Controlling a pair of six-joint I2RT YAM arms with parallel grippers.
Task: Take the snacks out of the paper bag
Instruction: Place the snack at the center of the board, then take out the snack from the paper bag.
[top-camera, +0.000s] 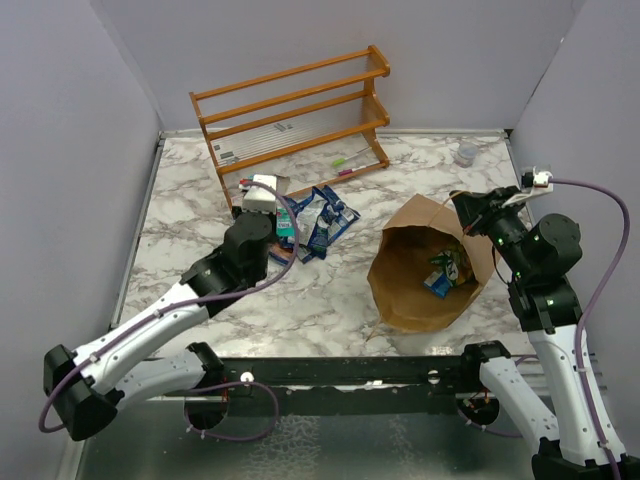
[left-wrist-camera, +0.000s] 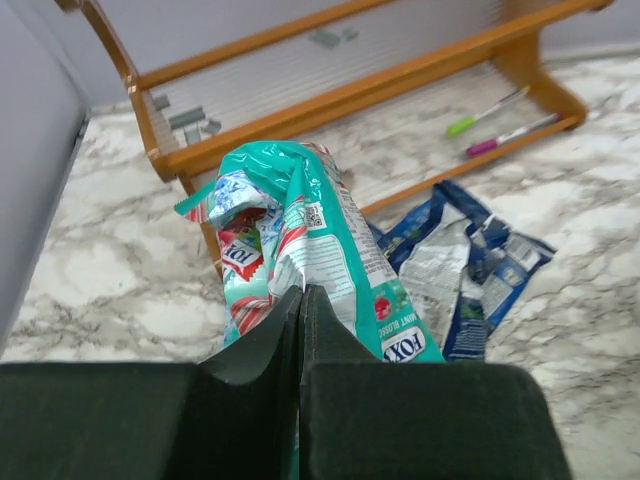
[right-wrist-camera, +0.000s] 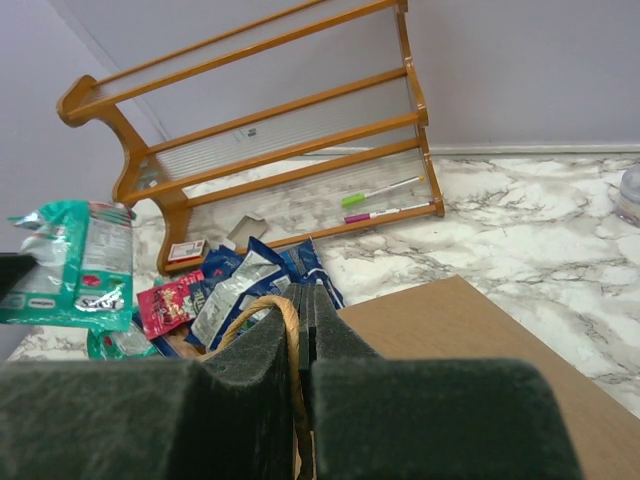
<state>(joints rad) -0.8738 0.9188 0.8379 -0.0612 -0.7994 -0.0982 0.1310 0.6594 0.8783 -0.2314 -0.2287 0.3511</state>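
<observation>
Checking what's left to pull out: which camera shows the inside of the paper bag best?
Top external: it looks into the open paper bag, where packets lie inside. Right wrist shows only the bag's outside and the handle pinched in the right claw. Left wrist shows no bag, just the teal packet in the left claw.

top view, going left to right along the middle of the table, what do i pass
teal packet → blue packets → paper bag
</observation>
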